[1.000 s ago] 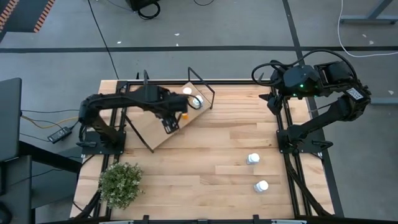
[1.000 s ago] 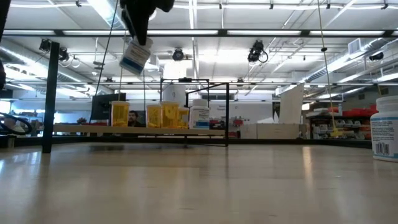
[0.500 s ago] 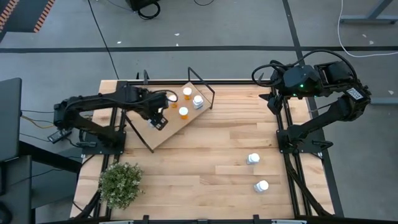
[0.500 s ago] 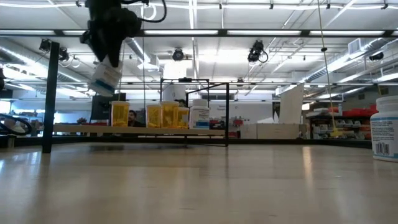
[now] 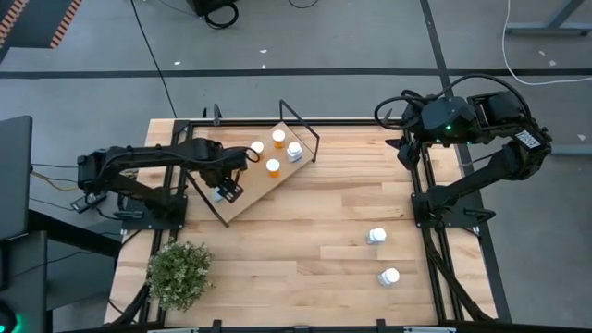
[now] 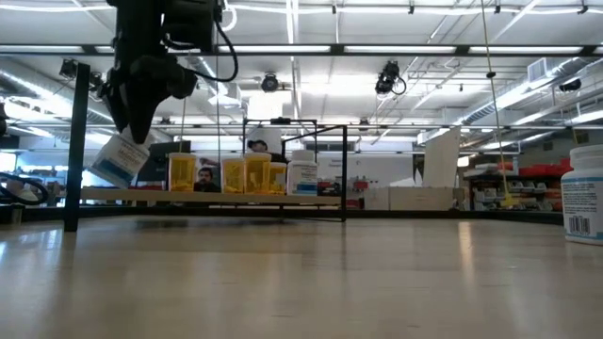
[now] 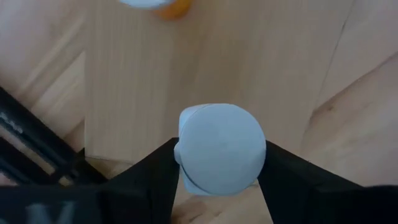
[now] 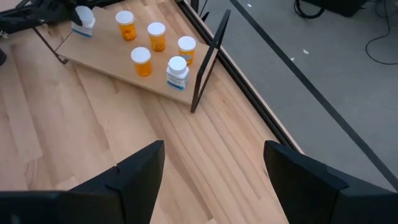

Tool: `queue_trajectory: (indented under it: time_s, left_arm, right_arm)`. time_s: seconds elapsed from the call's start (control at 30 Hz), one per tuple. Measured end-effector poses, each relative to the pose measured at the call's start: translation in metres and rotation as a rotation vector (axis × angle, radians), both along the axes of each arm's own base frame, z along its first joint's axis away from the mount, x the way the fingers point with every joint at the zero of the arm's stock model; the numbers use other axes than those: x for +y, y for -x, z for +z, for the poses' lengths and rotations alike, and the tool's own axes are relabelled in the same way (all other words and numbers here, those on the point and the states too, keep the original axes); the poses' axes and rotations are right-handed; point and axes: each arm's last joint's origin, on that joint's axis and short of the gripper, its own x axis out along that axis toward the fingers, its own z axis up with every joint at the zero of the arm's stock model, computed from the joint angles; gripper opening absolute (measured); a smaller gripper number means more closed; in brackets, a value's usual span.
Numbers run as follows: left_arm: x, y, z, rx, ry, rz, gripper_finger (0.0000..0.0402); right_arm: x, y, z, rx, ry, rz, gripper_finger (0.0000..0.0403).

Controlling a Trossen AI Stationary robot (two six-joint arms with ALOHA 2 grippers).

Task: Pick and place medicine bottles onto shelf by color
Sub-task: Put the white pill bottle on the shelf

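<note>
The left end effector (image 5: 225,192) is clamped on a white medicine bottle (image 6: 117,158), which hangs tilted just above the shelf (image 5: 242,199) near its front-left end. The free board lies straight below, and the four orange bottles (image 8: 140,61) and one white bottle (image 8: 177,72) stand toward the far end. The right end effector (image 8: 214,168) waits with fingers apart at the worktop's (image 5: 314,231) far right corner, well away.

1. The shelf (image 5: 242,190) stands at the table's (image 5: 314,277) far left, set at an angle
2. Five medicine bottles (image 5: 277,139) stand on the shelf's far end
3. The left gripper (image 5: 225,191) holds another bottle (image 5: 216,194) over the shelf's near end
4. Two more bottles (image 5: 376,237) stand on the table's near right
5. A plant (image 5: 178,273) sits at the near left corner
6. The right gripper (image 8: 214,180) hangs over the far right edge
</note>
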Motion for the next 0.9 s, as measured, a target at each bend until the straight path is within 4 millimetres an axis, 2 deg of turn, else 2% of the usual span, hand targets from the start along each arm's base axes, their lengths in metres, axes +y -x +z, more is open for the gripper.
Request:
queue_trajectory:
  time_s: [0.17, 0.43, 0.7, 0.9]
  left_arm:
    - [0.008, 0.001, -0.003, -0.011, -0.01, 0.002, 0.0191]
    - [0.026, 0.008, -0.003, 0.01, -0.041, -0.002, 0.0205]
    - [0.038, 0.013, -0.003, 0.019, -0.047, 0.011, 0.0197]
    - [0.04, 0.014, -0.003, 0.023, -0.053, 0.02, 0.0223]
  right_arm:
    - [0.0, 0.0, 0.0, 0.0, 0.0, 0.001, 0.0282]
    - [0.0, 0.0, 0.0, 0.006, 0.008, 0.01, 0.0282]
    - [0.0, 0.0, 0.0, 0.003, 0.004, 0.006, 0.0282]
    - [0.0, 0.0, 0.0, 0.003, 0.004, 0.007, 0.0282]
